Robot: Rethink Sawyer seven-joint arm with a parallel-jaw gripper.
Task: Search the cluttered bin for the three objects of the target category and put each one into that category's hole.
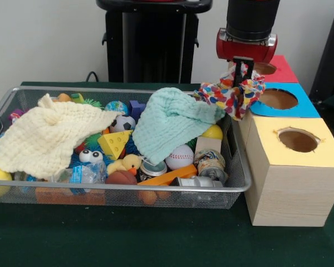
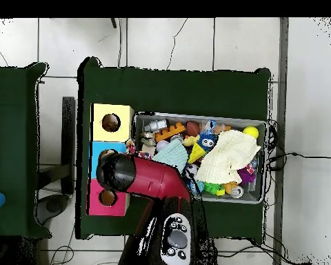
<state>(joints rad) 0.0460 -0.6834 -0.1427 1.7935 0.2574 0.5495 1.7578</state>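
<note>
My gripper [image 1: 242, 77] is shut on the white cloth with multicoloured dots [image 1: 232, 95] and holds it bunched above the right end of the wire mesh bin [image 1: 128, 189], next to the blue-topped box. The mint-green waffle cloth [image 1: 172, 122] lies draped over toys in the bin's right half. The cream waffle cloth [image 1: 44, 139] covers the left half. The yellow-surround hole [image 1: 298, 140] tops the large pale wooden box, nearer the camera than the gripper. In the overhead view the arm [image 2: 137, 176] hides the gripper; the dotted cloth [image 2: 130, 146] peeks out at the blue box's right edge.
The blue-topped box [image 1: 278, 100] and red-topped box [image 1: 278, 69] stand behind the yellow one, each with a hole. The bin holds several toys: a cheese wedge [image 1: 114, 143], a baseball [image 1: 180, 157], a rubber duck [image 1: 128, 164], a fuzzy blue toy with eyes [image 1: 90, 157], a small football [image 1: 122, 123].
</note>
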